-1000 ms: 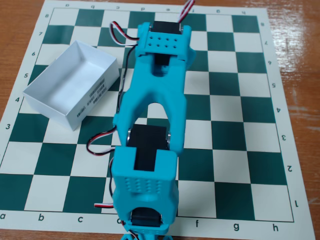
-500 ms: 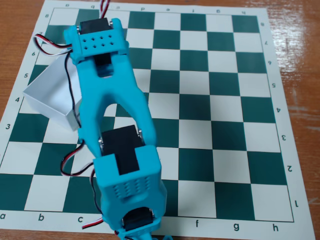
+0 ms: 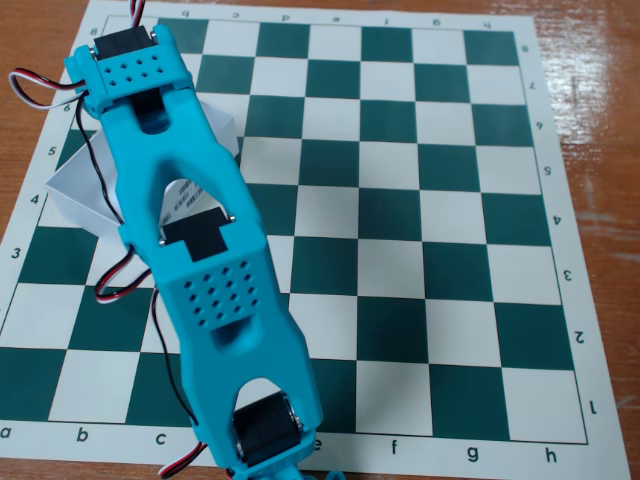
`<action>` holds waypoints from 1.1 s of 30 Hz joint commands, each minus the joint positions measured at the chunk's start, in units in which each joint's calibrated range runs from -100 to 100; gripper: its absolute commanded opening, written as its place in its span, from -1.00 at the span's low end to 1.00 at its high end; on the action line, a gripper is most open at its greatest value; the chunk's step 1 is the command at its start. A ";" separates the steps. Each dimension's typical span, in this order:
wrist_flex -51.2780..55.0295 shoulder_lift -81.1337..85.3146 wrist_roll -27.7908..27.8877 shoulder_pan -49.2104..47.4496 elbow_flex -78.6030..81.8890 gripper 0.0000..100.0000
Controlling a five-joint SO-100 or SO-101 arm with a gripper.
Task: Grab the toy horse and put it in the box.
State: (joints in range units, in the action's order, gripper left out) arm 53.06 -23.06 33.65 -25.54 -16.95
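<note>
Arm stretched over the board's left side, loads of free squares to the right

In the fixed view we see the turquoise arm (image 3: 190, 250) running diagonally from the chessboard (image 3: 420, 230) bottom edge to its top-left corner, covering most of the white box (image 3: 80, 190) there. Jaws are hidden, so we can't tell their state; the toy horse isn't visible either.

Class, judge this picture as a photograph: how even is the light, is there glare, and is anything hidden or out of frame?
Fixed view: light is soft and even, shadows faint; the wooden table shows a mild sheen; focus is sharp on the chessboard; the turquoise arm hides most of the white box; the fingers are out of frame.
</note>
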 commanded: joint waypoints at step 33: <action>14.79 6.60 -2.71 4.40 -6.40 -0.48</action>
State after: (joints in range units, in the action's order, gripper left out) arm 66.37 -22.55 30.73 -22.78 -20.67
